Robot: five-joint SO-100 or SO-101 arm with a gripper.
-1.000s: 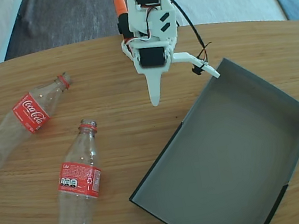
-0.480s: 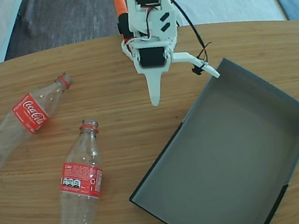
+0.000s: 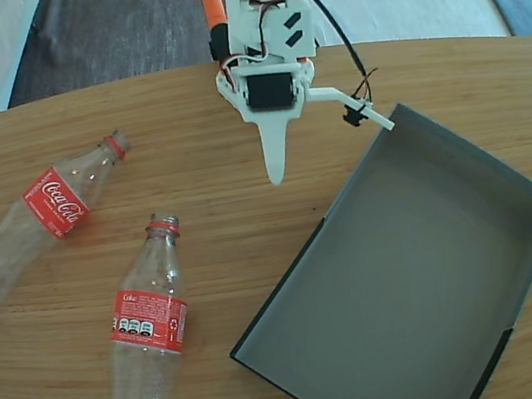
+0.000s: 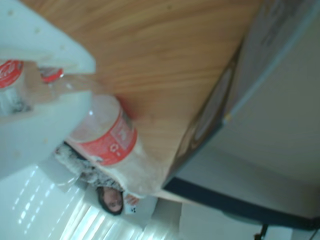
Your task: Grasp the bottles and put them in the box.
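- Nothing is done yet: both bottles lie on the table, one far left (image 3: pixel 41 217), one nearer (image 3: pixel 147 332), and the box (image 3: pixel 418 266) at the right holds nothing.
- The claw (image 3: pixel 334 148) hangs shut over bare wood beside the box's far corner, gripping and touching nothing.

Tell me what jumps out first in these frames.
Two clear bottles with red labels lie on the wooden table at the fixed view's left, the upper bottle and the lower bottle. At right sits the dark grey box, nothing inside, and the white gripper hangs shut at its far corner.
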